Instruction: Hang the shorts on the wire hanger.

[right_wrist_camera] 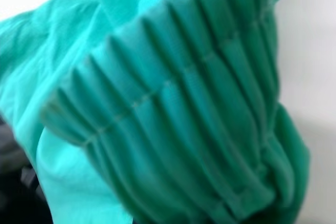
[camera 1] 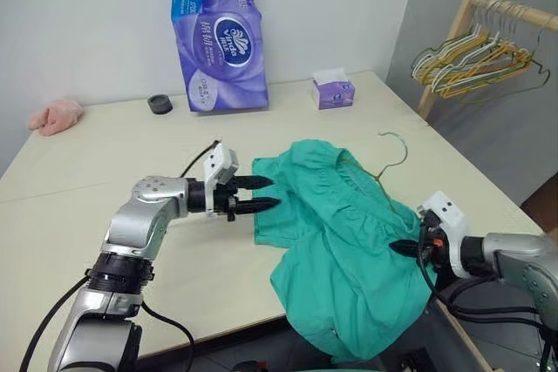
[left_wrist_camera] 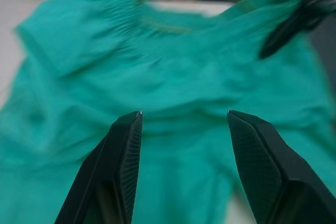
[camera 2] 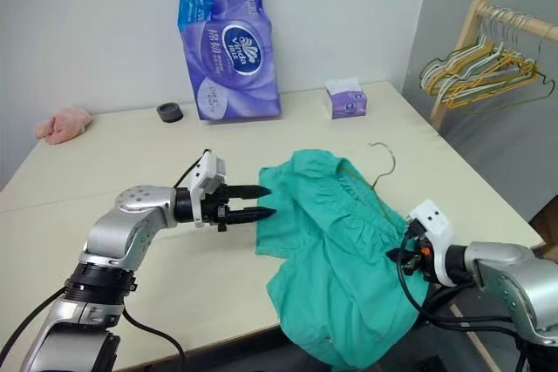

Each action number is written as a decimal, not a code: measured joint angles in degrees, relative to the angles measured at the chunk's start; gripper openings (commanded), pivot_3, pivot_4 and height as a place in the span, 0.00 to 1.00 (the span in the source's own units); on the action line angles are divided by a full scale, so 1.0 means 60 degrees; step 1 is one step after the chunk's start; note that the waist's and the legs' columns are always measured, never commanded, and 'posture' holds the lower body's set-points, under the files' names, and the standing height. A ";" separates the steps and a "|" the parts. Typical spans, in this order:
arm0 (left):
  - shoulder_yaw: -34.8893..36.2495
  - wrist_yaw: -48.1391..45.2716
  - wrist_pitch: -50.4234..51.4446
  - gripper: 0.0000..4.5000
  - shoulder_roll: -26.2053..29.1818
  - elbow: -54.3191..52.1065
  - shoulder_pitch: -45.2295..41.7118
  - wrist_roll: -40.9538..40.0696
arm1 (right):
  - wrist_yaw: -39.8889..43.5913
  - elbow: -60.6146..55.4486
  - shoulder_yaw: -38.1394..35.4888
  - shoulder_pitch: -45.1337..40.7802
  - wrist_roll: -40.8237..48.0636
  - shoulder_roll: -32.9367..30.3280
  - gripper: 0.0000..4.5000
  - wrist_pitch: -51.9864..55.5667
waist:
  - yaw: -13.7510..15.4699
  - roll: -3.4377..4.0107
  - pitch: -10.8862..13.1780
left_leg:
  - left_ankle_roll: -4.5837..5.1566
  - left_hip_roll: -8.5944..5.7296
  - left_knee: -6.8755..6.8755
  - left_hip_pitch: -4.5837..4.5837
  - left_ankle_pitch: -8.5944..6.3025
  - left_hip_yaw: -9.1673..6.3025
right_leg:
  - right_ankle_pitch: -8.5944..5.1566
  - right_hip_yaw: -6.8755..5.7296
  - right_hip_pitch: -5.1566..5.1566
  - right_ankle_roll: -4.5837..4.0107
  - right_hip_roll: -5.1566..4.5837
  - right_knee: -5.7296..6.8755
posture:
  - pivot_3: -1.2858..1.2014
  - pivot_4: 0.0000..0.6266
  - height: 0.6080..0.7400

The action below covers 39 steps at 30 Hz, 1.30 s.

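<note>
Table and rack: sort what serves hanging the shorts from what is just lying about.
For the job: shorts, wire hanger, left gripper, right gripper.
Lying about: tissue pack, small tissue box, black tape roll, pink cloth, bunched hangers.

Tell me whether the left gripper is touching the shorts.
Apart. In the left wrist view the left gripper has its fingers spread with nothing between them, and the shorts lie beyond its tips.
</note>
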 measured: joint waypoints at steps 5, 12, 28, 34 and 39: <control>-0.0528 -0.0400 0.0983 0.60 -0.0419 -0.0668 -0.1328 -0.0727 | -0.0689 -0.0632 -0.1881 0.0287 0.0711 0.0000 0.00 0.1832 | 0.0002 0.0067 -0.0051 | 0.0002 -0.0040 0.0001 0.0001 -0.0001 0.0017 | 0.0001 -0.0006 0.0029 0.0001 -0.0004 -0.0036 | 0.36 0.00 1.00; -0.1812 0.0789 -0.1214 0.60 -0.2003 0.0188 -0.2371 0.1381 | -0.1603 0.0157 -0.4187 0.1075 0.2410 -0.1298 0.00 0.1839 | -0.0256 0.0133 -0.0095 | 0.0052 -0.0039 -0.0002 0.0021 -0.0029 0.0118 | 0.0000 0.0014 0.0063 0.0003 -0.0009 -0.0066 | 0.35 0.00 1.00; -0.2312 0.2455 -0.1604 0.99 -0.4633 0.1197 -0.3765 0.2175 | -0.5402 0.6293 -0.4107 -0.3270 0.3615 -0.4828 0.00 0.1840 | -0.1076 0.0176 -0.0059 | 0.0166 -0.0057 0.0000 0.0053 -0.0093 0.0196 | -0.0041 0.0057 0.0103 0.0056 -0.0033 -0.0095 | 0.34 0.04 1.00; -0.2431 0.2495 -0.1729 0.99 -0.5515 0.1262 -0.4748 0.2159 | -0.5690 0.8944 -0.2130 -0.6293 0.1837 -0.5070 0.00 0.1366 | -0.1116 0.0236 -0.0005 | 0.0204 -0.0125 -0.0010 0.0121 -0.0115 0.0195 | -0.0104 0.0055 0.0189 0.0155 -0.0102 -0.0116 | 0.35 0.05 1.00; -0.2417 0.2611 -0.1846 0.99 -0.5901 0.1854 -0.5219 0.2166 | -0.5129 1.0970 -0.0602 -0.7854 0.0580 -0.5158 0.00 0.0427 | -0.1191 0.0290 0.0032 | 0.0207 -0.0156 -0.0008 0.0131 -0.0118 0.0207 | -0.0140 0.0060 0.0216 0.0218 -0.0136 -0.0117 | 0.35 0.06 1.00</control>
